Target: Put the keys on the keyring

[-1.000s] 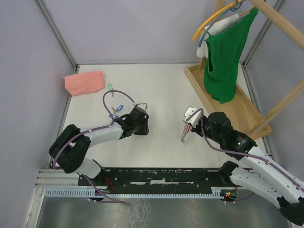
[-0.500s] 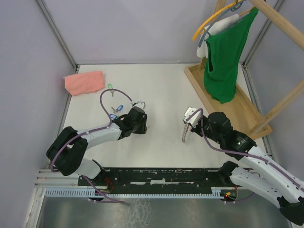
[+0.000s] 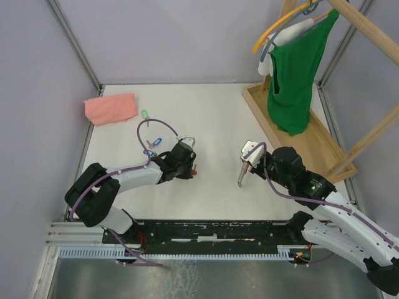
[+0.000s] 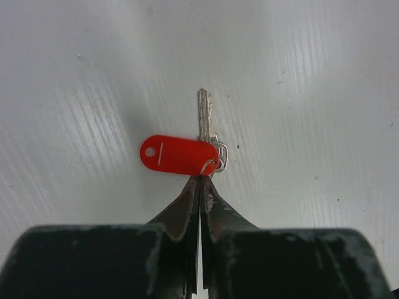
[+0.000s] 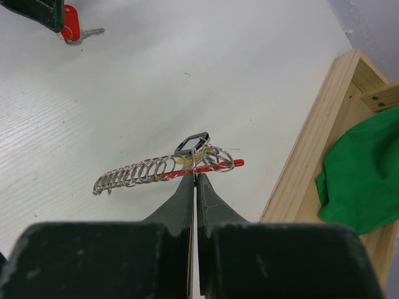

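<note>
My left gripper (image 3: 192,168) is shut on the small wire ring of the red-tagged key (image 4: 179,155), its silver blade (image 4: 206,118) pointing away from me, low over the white table. That key also shows in the top view (image 3: 194,169) and in the right wrist view (image 5: 72,22). My right gripper (image 5: 195,175) is shut on one loop of the keyring (image 5: 156,169), a row of metal loops with a red band and a black tag. It holds the keyring (image 3: 242,173) near the table's middle right. Two blue-tagged keys (image 3: 153,142) and a green-tagged key (image 3: 144,114) lie at the left.
A pink folded cloth (image 3: 111,108) lies at the back left. A wooden rack base (image 3: 293,140) with a hanging green garment (image 3: 296,68) stands along the right side, close behind my right gripper. Grey walls enclose the table.
My left gripper drew back to the left, then came right again, and the red tag now shows at its fingertips. My right arm and the keyring have not moved.
</note>
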Action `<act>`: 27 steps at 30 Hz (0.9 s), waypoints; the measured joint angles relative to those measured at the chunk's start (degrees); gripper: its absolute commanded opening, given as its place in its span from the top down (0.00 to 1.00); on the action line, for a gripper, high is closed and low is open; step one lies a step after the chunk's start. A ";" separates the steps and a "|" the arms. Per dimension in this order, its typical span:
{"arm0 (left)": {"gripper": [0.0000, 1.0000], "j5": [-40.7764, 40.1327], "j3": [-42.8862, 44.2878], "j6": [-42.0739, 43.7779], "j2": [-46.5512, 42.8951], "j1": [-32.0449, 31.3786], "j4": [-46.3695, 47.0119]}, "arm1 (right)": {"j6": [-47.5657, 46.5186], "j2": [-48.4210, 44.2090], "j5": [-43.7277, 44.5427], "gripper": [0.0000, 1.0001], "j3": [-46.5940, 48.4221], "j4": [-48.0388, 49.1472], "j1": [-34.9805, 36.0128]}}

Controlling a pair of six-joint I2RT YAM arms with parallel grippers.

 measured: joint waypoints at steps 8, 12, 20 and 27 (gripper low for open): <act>0.91 -1.38 1.16 -0.57 -0.20 -4.39 -0.15 | 0.00 0.42 0.00 0.99 -0.26 0.00 0.26; 0.86 -3.15 4.85 -2.01 2.16 -6.58 -0.22 | 0.00 0.57 0.02 0.99 -0.26 0.00 0.26; 0.74 -7.80 13.42 -5.53 8.66 -11.41 -4.79 | 0.00 0.57 0.04 1.00 -0.26 0.00 0.26; 0.61 -9.88 14.43 -5.01 8.63 -12.59 -7.43 | 0.00 0.50 0.35 0.99 -0.26 0.00 0.31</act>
